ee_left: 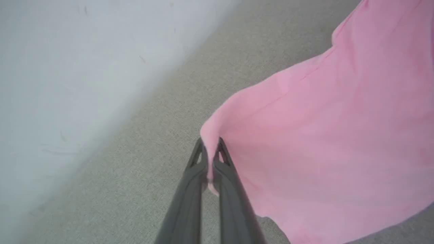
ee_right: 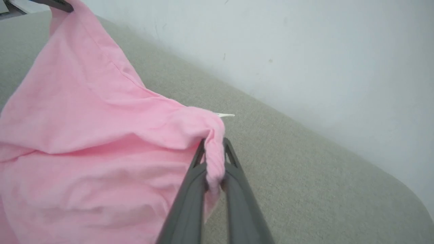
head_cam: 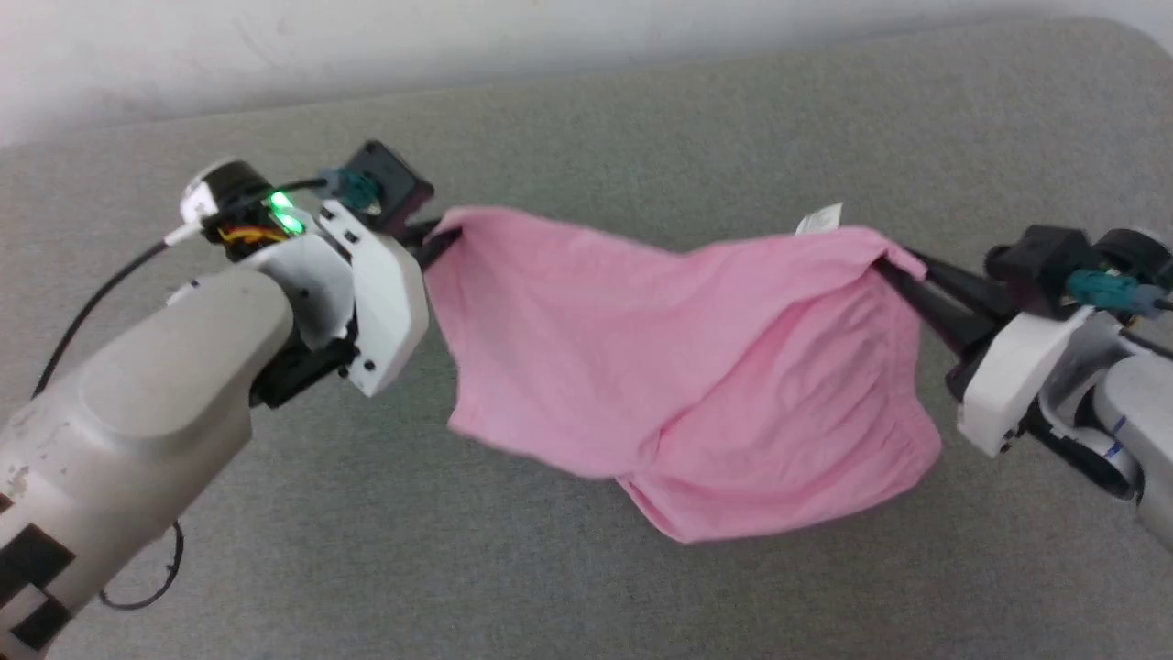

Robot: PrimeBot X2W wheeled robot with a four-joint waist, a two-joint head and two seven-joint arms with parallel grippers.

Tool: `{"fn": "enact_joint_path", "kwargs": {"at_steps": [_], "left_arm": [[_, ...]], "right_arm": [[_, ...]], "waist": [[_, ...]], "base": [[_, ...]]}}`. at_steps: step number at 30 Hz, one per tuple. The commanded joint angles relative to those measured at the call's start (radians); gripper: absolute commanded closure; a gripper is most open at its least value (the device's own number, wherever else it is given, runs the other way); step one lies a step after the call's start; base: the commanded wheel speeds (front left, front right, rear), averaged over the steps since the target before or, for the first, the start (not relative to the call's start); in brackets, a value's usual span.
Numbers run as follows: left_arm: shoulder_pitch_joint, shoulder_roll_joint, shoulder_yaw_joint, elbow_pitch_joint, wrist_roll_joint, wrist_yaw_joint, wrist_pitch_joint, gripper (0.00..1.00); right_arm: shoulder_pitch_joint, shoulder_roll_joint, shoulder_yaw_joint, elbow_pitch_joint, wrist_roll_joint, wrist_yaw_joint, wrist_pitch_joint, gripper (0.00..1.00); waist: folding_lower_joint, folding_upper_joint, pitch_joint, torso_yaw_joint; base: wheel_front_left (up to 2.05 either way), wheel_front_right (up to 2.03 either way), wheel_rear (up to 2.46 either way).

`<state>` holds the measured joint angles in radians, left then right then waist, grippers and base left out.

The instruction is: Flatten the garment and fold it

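Garment, light pink: held up over the grey surface, one top corner clamped in the left gripper, the other in the right gripper; advised handling: lower with even tension, bottom hem first.

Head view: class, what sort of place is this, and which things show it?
Probably an indoor robot test space, not a lived-in room: a broad grey fabric-covered surface against a bare white wall, with a pink garment held between two robot arms.
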<state>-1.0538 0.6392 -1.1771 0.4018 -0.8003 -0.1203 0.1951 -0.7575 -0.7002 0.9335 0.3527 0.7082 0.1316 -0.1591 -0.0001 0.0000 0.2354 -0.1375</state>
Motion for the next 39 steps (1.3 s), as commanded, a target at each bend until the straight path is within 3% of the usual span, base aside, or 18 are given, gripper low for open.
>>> {"fn": "enact_joint_path", "kwargs": {"at_steps": [1, 10, 15, 23, 28, 32, 39], "left_arm": [[-0.017, 0.003, 0.015, 0.008, 0.004, 0.011, -0.025, 1.0], [-0.151, 0.005, 0.146, 0.023, 0.016, 0.083, -0.186, 1.0], [-0.28, -0.019, 0.197, 0.036, 0.064, 0.132, -0.245, 1.0], [-0.483, -0.056, 0.267, 0.093, 0.113, 0.175, -0.309, 1.0], [-0.618, -0.063, 0.311, 0.139, 0.129, 0.182, -0.336, 1.0], [-0.684, -0.077, 0.329, 0.18, 0.136, 0.18, -0.364, 1.0], [-0.664, -0.093, 0.345, 0.235, 0.122, 0.175, -0.419, 1.0]], "right_arm": [[-0.009, -0.003, -0.02, -0.006, -0.013, -0.001, -0.014, 1.0], [-0.124, 0.008, -0.161, -0.014, -0.088, -0.001, -0.035, 1.0], [-0.298, 0.059, -0.219, 0.025, -0.142, -0.001, -0.019, 1.0], [-0.584, 0.096, -0.269, 0.12, -0.228, -0.001, -0.007, 1.0], [-0.784, 0.12, -0.312, 0.206, -0.289, -0.001, -0.018, 1.0], [-0.895, 0.136, -0.285, 0.265, -0.344, -0.001, -0.028, 1.0], [-0.933, 0.177, -0.249, 0.349, -0.373, -0.001, -0.075, 1.0]], "waist": [[0.0001, 0.0, -0.059, 0.05], [0.0001, 0.0, -0.056, 0.085], [0.0001, 0.0, 0.014, 0.094], [0.0001, 0.0, 0.146, 0.107], [0.0001, 0.0, 0.249, 0.11], [0.0001, 0.0, 0.316, 0.111], [0.0001, 0.0, 0.376, 0.112]], "base": [[0.0, 0.0, 0.0], [0.0, 0.0, 0.0], [0.0, 0.0, 0.0], [0.0, 0.0, 0.0], [0.0, 0.0, 0.0], [0.0, 0.0, 0.0], [0.0, 0.0, 0.0]]}}
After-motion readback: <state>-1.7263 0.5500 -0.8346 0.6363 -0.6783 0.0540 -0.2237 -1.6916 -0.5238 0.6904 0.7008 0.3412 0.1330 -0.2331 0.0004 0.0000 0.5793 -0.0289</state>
